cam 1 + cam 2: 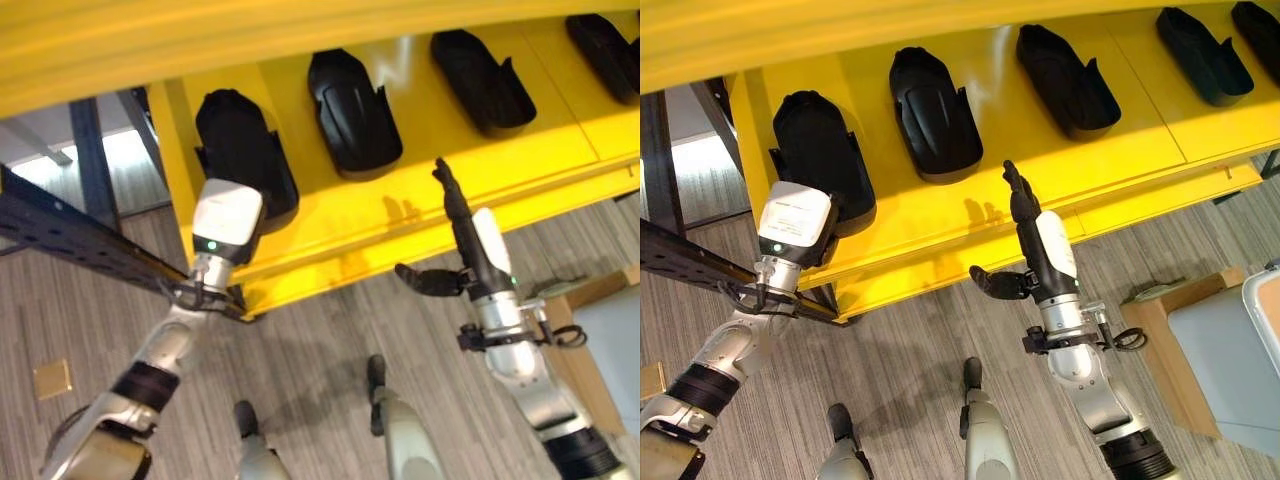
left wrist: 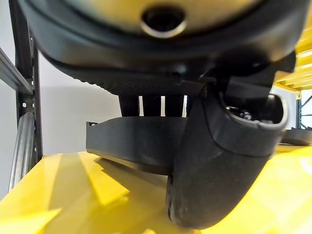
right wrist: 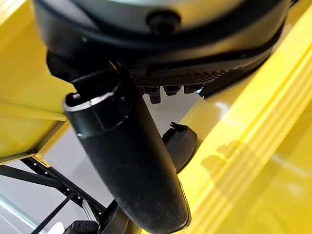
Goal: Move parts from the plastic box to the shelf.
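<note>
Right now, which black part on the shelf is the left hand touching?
The leftmost black part, at the yellow shelf's end; the left hand reaches it.

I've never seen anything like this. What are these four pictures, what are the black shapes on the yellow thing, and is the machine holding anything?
It is a humanoid robot with two arms. The two wide pictures come from cameras in its head, looking down at its work; the two close-ups come from cameras on its wrists, so a dark hand looms large in each.

The yellow thing is a shelf. At least five black moulded parts lie on it in a row. The left hand is at the leftmost part; its wrist view shows fingers behind that part's edge, but I cannot tell whether they grip it. The right hand is open and holds nothing, its fingers pointing toward the shelf's front edge.
</note>
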